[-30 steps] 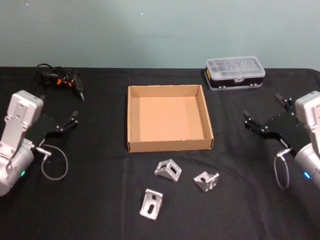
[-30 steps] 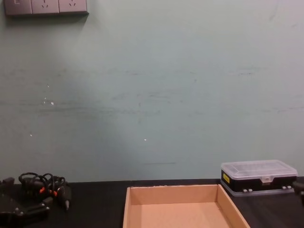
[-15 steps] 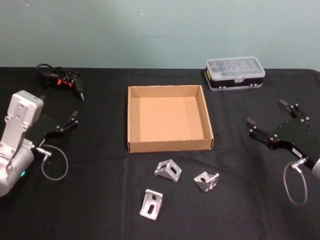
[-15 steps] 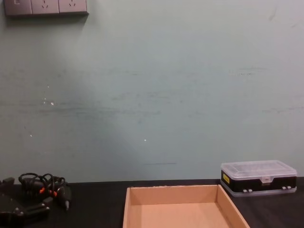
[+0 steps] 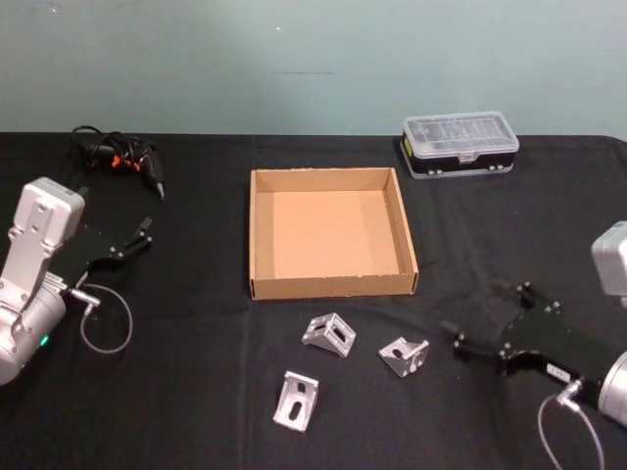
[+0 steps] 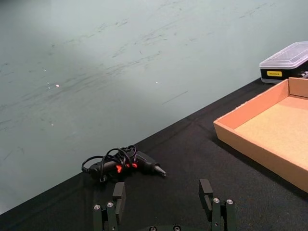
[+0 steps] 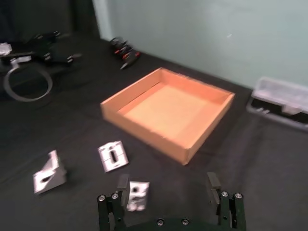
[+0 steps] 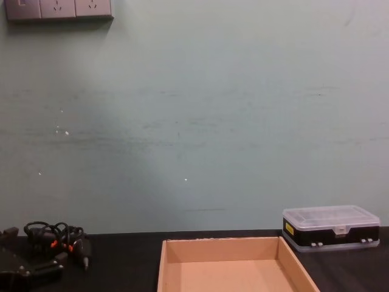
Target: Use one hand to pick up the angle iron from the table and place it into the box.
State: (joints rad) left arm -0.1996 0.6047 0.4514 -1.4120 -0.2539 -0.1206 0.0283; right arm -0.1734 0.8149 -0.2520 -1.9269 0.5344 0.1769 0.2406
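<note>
The right gripper (image 5: pixel 490 315) hangs low over the table (image 5: pixel 196 392), off the right front corner of the box (image 5: pixel 257 235). Its fingers (image 7: pixel 122 186) are spread wide and hold nothing. The nearest angle iron (image 5: pixel 404 354) lies flat on the table just to the left of the fingertips, with a small gap between them. In the right wrist view it appears close beside one finger, though how it lines up with the opening is hard to judge. A second angle iron (image 5: pixel 329 334) and a third angle iron (image 5: pixel 296 399) lie farther left, all in front of the box and outside it. The left gripper (image 5: pixel 122 245), also wide open, sits at the table's left side, well apart from them.
</note>
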